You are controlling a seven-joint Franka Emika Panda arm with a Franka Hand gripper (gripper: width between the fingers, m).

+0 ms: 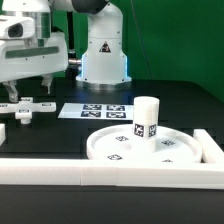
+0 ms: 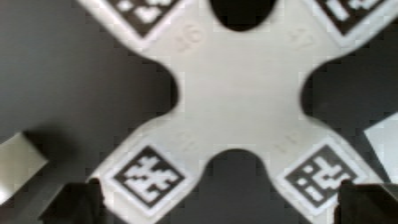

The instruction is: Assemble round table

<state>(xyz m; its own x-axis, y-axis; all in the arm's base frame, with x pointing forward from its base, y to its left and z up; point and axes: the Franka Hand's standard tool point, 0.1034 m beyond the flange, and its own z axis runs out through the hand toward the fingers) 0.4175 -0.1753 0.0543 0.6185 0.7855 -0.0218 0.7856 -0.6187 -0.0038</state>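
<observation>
The white cross-shaped piece (image 1: 27, 108) lies flat on the black table at the exterior view's left. It fills the wrist view (image 2: 240, 95), with tags on its arms. My gripper (image 1: 30, 93) hangs just above it, open, with a dark fingertip (image 2: 71, 203) showing on either side of the piece's near arms (image 2: 222, 205). The wide rimmed disc (image 1: 180, 150) lies at the exterior view's right front. The short thick cylinder post (image 1: 146, 117) stands upright on it, a tag on its side.
The marker board (image 1: 97, 110) lies flat in front of the robot base (image 1: 103, 55). A long white rail (image 1: 60, 172) runs along the front edge. Another rail (image 1: 210, 148) stands beside the disc on the right.
</observation>
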